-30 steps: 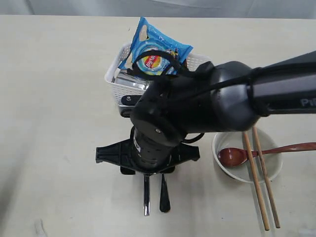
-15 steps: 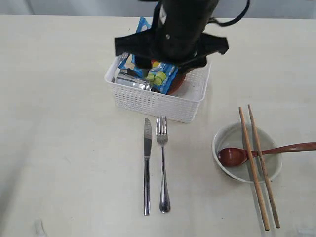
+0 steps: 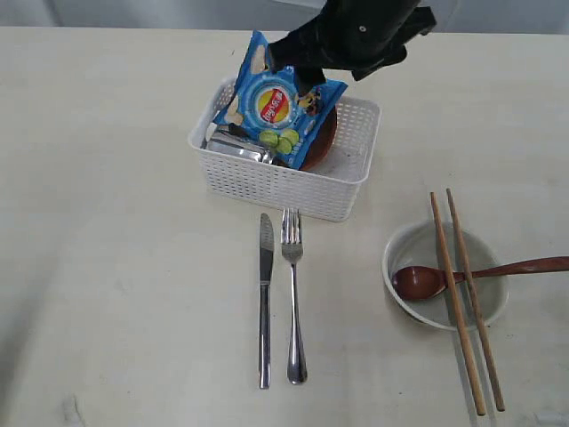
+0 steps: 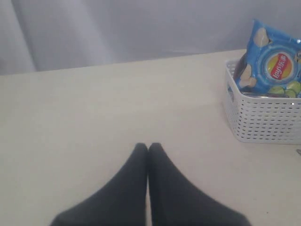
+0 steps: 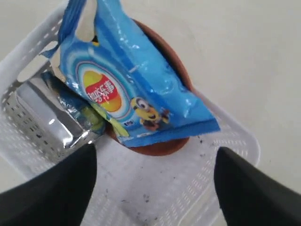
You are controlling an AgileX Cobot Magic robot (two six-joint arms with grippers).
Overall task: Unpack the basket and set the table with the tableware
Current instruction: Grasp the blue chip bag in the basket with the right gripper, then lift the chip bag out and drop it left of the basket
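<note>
the right hand [image 5: 155,155], a second ago low over the knife [image 3: 265,298] and fork [image 3: 292,302], now hangs released above the blue lay's bag [image 3: 277,107] in the basket [image 3: 267,182]; left hand [image 4: 148,148] clenched empty.

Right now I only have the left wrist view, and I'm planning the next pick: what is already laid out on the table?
Observer: A knife and a fork lie side by side in front of the basket.
Operator: Anything else out?
Observer: A bowl on the exterior view's right, with a spoon in it and chopsticks across its rim.
Operator: What's in the basket with the chip bag?
Observer: A reddish-brown plate behind the chip bag, and a shiny steel item beside it.
Operator: And the right hand?
Observer: The right hand hangs open over the basket, holding nothing.
</note>
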